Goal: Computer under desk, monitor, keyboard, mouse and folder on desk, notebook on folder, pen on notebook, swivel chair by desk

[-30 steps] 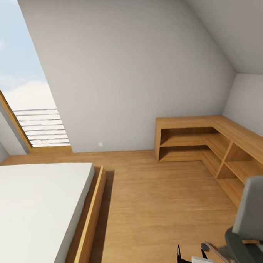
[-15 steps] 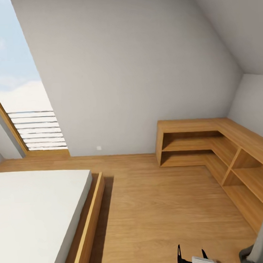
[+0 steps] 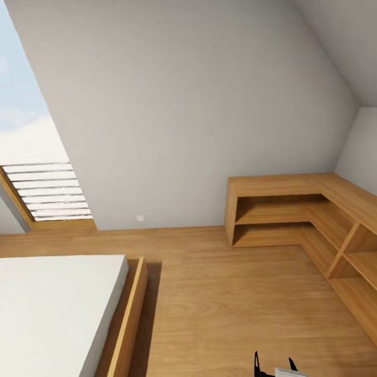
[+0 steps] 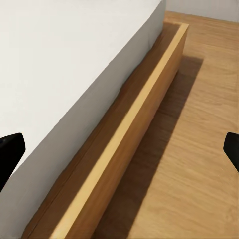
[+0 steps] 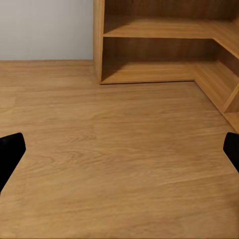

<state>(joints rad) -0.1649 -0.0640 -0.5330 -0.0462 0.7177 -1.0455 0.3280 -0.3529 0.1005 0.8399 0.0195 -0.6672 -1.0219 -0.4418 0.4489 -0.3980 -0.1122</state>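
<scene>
We stand in the bedroom, facing a sloped grey wall (image 3: 184,100) with a floor-length window on one side; below it lies a bed (image 3: 51,317) with a white mattress in a light wooden frame, and a low L-shaped wooden shelf unit (image 3: 300,216) fills the far corner; the plank floor (image 3: 228,308) between them is bare. None of the task's things, the desk, chair, folder, keyboard or the rest, lies before us here, so we judge we are in transit and need to find the workspace. Our left gripper (image 4: 119,144) hangs over the bed's wooden side rail, fingertips spread wide with nothing between them; our right gripper (image 5: 119,149) hangs over the floor near the shelf unit, likewise parted and empty. To do this step well we should turn the base slowly, keep both arms tucked clear of the bed frame and shelves, and stop once the black desk comes into the head view.
</scene>
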